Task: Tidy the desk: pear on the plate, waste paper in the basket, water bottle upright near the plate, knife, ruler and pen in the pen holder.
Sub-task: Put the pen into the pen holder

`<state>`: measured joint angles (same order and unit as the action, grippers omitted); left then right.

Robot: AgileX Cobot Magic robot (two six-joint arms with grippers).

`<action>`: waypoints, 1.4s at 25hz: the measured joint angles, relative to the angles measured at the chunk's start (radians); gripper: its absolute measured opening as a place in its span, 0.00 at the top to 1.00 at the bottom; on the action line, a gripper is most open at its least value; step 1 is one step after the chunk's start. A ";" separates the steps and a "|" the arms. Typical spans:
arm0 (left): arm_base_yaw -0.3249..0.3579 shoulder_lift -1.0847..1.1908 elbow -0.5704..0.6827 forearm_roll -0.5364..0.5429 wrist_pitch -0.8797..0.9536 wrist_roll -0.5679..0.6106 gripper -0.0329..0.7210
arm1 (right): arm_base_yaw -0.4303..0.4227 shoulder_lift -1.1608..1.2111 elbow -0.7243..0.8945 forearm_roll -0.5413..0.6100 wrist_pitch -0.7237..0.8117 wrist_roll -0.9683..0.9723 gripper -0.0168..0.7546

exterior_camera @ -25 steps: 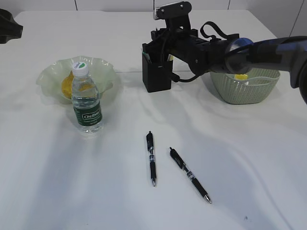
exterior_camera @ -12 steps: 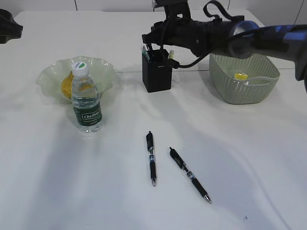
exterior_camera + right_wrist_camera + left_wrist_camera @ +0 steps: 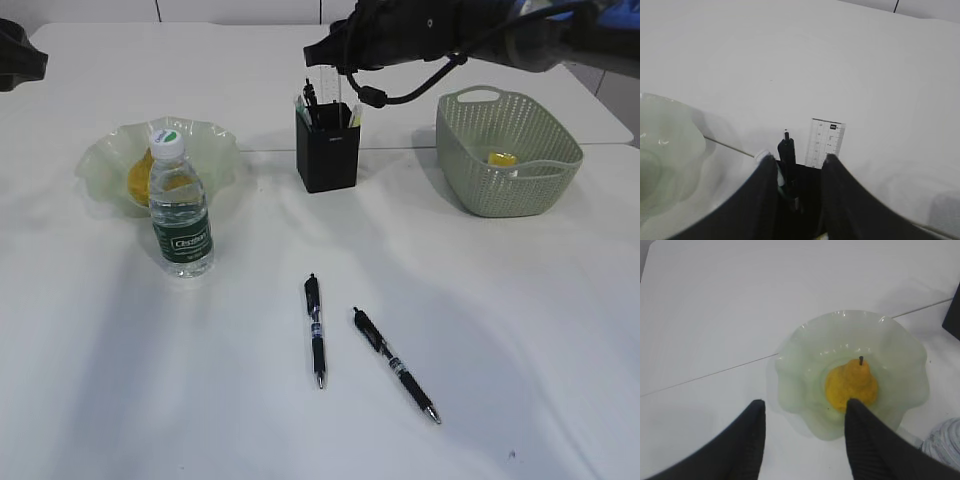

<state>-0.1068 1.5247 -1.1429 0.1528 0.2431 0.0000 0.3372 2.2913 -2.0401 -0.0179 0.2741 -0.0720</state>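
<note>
The right gripper (image 3: 796, 172) hung above the pen holder (image 3: 327, 146), at the far middle of the desk (image 3: 200, 400). Its two dark fingers (image 3: 762, 195) stood a little apart with nothing between them. Seen from the wrist, the holder's contents showed in the gap below: one clear ruler (image 3: 825, 144) standing upright and one black pen (image 3: 787, 152) beside it, both clear of the fingers. The outside camera also showed something pale at the holder's left edge; what it was could not be told.

The left gripper (image 3: 805, 412) hovered high, to the left of the plate (image 3: 900, 347), its fingers (image 3: 747, 440) spread wide and empty. The one pear (image 3: 852, 385) sat in the middle of the plate, stem up, apart from the gripper and not touched by it.

One water bottle (image 3: 180, 205) stood upright just in front of the plate, white cap on, well below and apart from both grippers.

One green basket (image 3: 508, 152) stood at the right, near the pen holder, with one yellow scrap of paper (image 3: 502, 158) visible inside it; whether more scraps lay there could not be told.

Two more black pens lay flat on the desk near the front, far from either gripper: the left pen (image 3: 316, 330) pointed nearly straight toward the camera, and the right pen (image 3: 395, 365) slanted away to the right. They lay near each other without touching.
</note>
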 joint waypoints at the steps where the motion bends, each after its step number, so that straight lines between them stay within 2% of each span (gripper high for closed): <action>1: 0.000 0.000 0.000 0.000 0.000 0.000 0.47 | 0.000 -0.010 0.000 0.000 0.019 0.000 0.68; 5: 0.000 0.000 0.000 0.000 0.000 0.000 0.47 | 0.000 -0.053 0.000 0.001 0.104 0.000 0.68; 15: 0.000 0.000 0.000 0.000 0.000 0.000 0.47 | 0.000 -0.126 0.000 -0.015 0.467 -0.004 0.68; 35: 0.000 0.000 0.000 -0.001 0.000 0.000 0.47 | 0.000 -0.214 0.000 0.018 0.875 0.022 0.68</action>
<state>-0.1068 1.5247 -1.1429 0.1514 0.2431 0.0000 0.3372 2.0768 -2.0405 0.0000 1.1495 -0.0497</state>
